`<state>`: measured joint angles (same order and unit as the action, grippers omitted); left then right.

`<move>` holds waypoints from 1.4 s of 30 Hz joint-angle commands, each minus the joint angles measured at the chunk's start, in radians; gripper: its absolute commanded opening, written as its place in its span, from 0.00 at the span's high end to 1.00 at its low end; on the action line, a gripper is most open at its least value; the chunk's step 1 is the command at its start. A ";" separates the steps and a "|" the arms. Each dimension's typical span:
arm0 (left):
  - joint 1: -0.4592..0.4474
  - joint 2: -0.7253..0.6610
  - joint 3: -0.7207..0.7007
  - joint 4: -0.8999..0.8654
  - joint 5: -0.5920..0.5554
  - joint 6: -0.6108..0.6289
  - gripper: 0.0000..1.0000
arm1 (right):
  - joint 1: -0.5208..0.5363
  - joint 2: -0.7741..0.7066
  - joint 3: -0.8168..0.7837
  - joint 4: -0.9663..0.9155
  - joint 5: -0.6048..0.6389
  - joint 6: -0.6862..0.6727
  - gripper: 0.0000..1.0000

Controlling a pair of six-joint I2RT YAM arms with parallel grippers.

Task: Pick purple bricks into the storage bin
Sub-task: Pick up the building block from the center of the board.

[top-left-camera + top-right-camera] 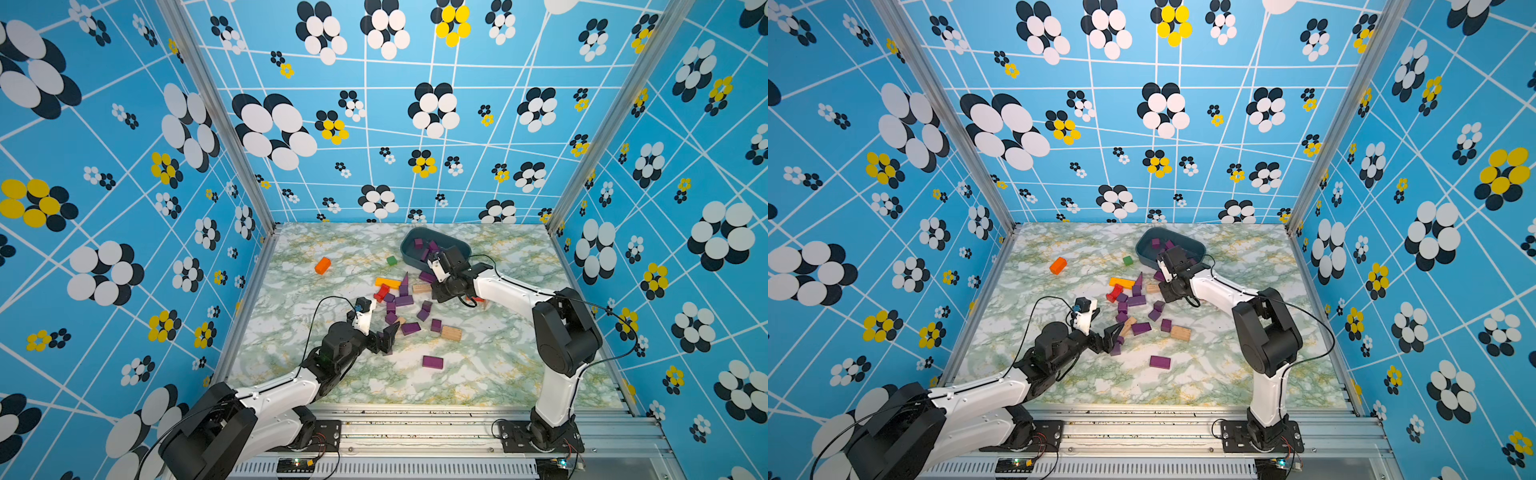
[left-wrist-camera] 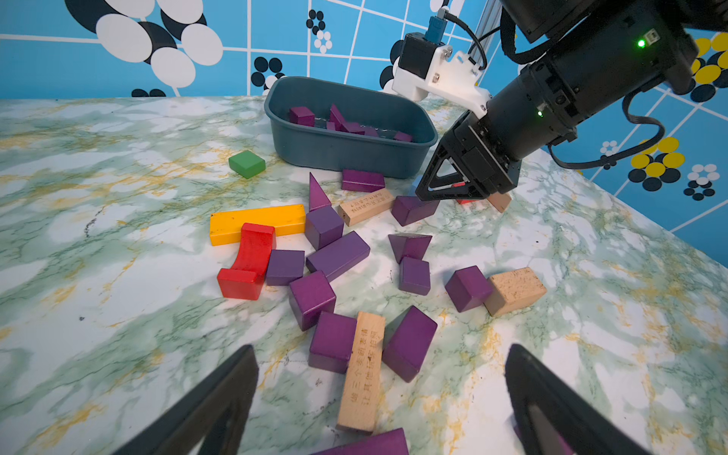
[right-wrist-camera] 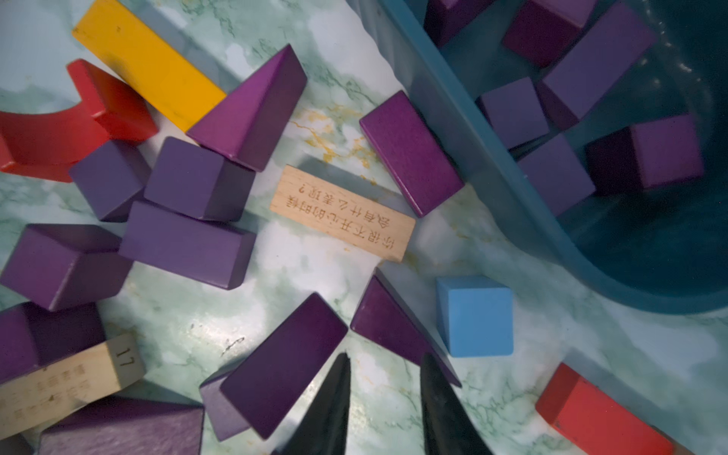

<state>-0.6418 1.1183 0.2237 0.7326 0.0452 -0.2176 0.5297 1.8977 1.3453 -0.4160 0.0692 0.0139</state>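
Several purple bricks point(image 1: 403, 301) lie scattered mid-table, with one bar point(image 1: 432, 361) alone nearer the front. More purple bricks point(image 2: 301, 116) lie inside the dark teal storage bin point(image 1: 409, 249) at the back. My left gripper point(image 2: 380, 348) is open wide, low over the near end of the pile, and holds nothing. My right gripper point(image 3: 386, 354) points down beside the bin point(image 3: 472, 157). Its fingers are close together with only bare table between them. One fingertip point(image 3: 433, 378) overlaps the edge of a purple wedge point(image 3: 390, 327), which also shows under this gripper point(image 2: 429, 197) in the left wrist view.
Mixed in with the pile are a yellow bar point(image 2: 256, 222), a red arch point(image 2: 248, 260) and tan blocks point(image 2: 362, 370). A light-blue cube point(image 3: 474, 315) and a red block point(image 3: 598, 413) lie by the right gripper. An orange block point(image 1: 322, 265) and a green cube point(image 1: 391, 260) sit farther left.
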 commanded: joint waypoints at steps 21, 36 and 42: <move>-0.006 0.045 0.023 0.005 -0.007 -0.006 0.01 | 0.006 0.137 0.104 -0.093 0.001 -0.072 0.67; -0.006 0.061 0.030 0.001 -0.012 -0.012 0.01 | 0.006 0.068 0.077 -0.056 -0.095 -0.024 0.61; -0.006 0.060 0.031 -0.004 -0.011 -0.014 0.00 | 0.006 0.090 0.101 -0.079 -0.041 -0.045 0.60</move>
<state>-0.6418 1.1706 0.2279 0.7307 0.0448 -0.2214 0.5301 2.0018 1.4322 -0.4690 0.0025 -0.0231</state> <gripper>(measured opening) 0.995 0.395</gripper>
